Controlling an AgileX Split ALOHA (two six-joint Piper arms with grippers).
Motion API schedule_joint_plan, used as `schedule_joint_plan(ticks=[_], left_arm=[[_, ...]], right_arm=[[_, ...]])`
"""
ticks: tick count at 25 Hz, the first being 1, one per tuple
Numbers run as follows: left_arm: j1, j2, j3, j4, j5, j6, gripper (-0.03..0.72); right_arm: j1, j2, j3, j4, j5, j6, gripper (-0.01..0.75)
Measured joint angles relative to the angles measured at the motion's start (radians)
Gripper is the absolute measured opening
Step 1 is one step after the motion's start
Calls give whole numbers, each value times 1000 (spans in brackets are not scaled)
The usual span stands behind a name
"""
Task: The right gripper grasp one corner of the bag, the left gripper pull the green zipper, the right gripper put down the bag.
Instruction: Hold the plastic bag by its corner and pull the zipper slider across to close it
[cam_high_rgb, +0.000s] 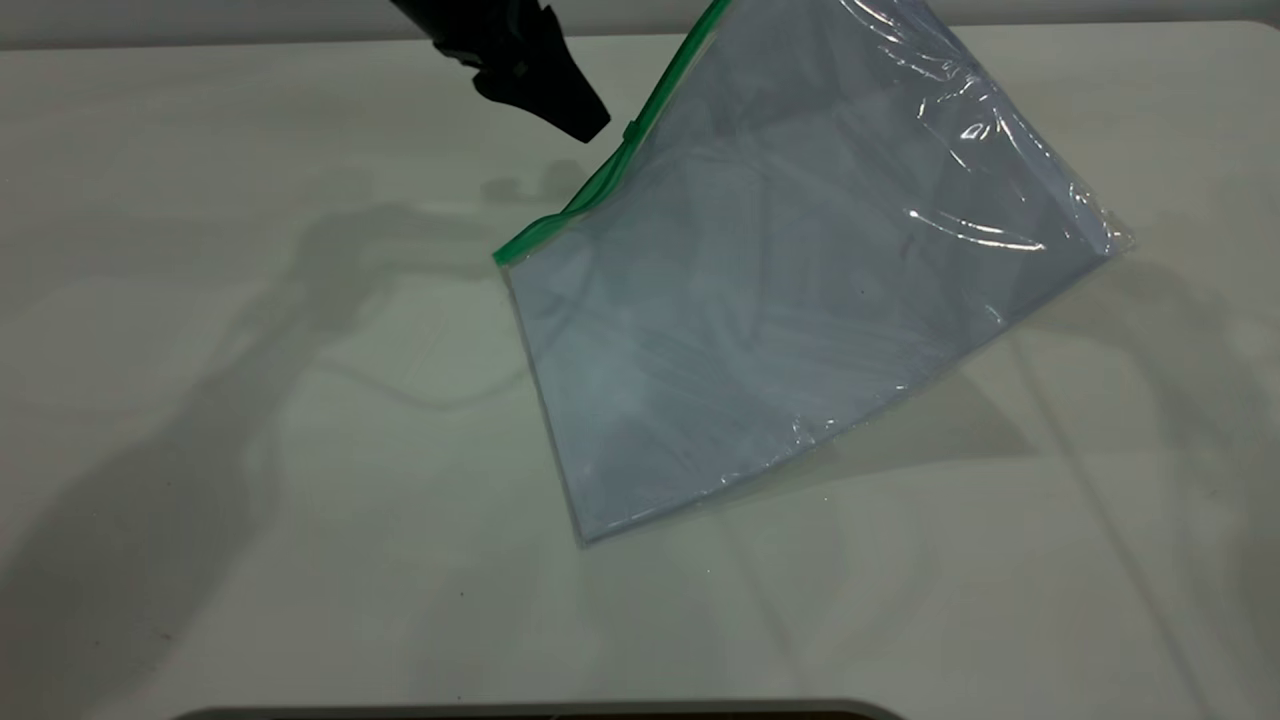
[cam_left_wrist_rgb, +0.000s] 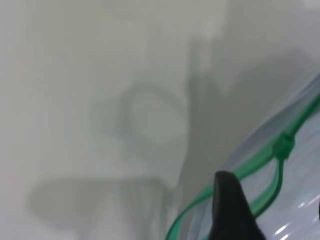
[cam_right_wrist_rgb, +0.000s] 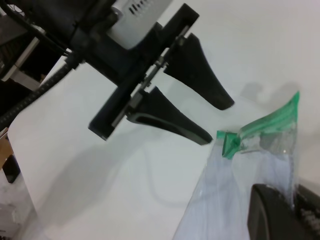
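The bag hangs tilted, raised by its upper corner, which is out of the exterior view; its lowest corner is at the table. The green zip strip runs along its upper-left edge, with the green zipper slider partway along. My left gripper is open, its pointed tips just beside the slider and not holding it. The right wrist view shows its spread jaws next to the slider. My right gripper is shut on the bag's edge near the corner. In the left wrist view the strip splits in two past the slider.
The white table lies under and around the bag, with arm shadows across it. A dark edge shows at the front of the exterior view. One left finger stands in front of the strip.
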Motion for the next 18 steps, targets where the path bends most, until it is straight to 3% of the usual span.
schedule_joint_plan(ticks=[8, 18], left_arm=[[-59, 31, -29, -24, -12, 52, 480], [-60, 71, -29, -60, -52, 65, 376]], right_arm=[[0, 0, 0, 0, 0, 0, 33], [0, 0, 0, -2, 0, 0, 33]])
